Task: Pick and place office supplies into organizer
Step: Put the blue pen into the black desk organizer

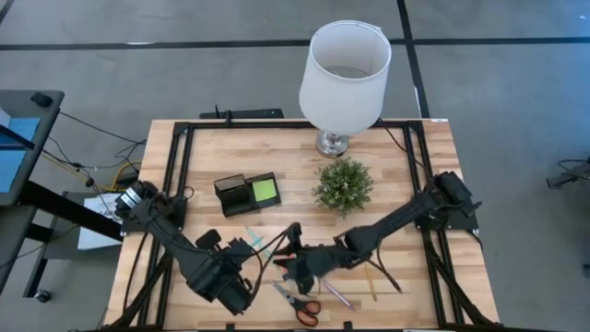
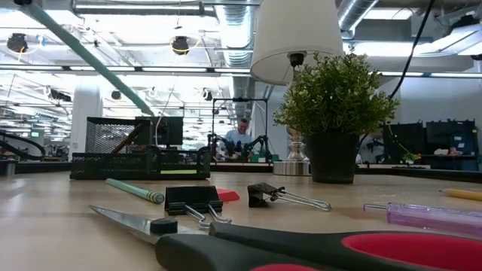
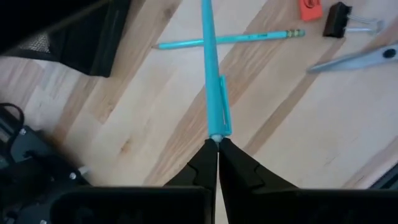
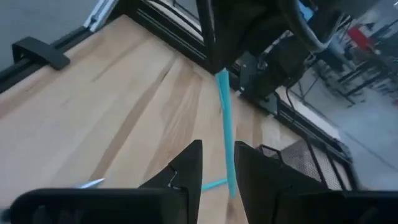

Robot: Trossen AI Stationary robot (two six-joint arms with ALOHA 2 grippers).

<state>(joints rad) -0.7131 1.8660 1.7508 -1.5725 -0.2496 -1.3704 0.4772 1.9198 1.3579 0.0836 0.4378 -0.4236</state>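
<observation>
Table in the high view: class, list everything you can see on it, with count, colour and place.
lamp: one, white shade, back of table
plant: one, green, in front of lamp
organizer: one, black, left of plant
sticky-note pad: one, lime green, in organizer's tray
scissors: one, red handles, front edge
teal pencil: one, lying on table
black clips: two, near scissors
red-orange eraser: one, beside a black clip
pink pen: one, right of scissors
teal pen: one, held
left pincer: shut on teal pen's end
right pincer: open, fingers either side of teal pen
</observation>
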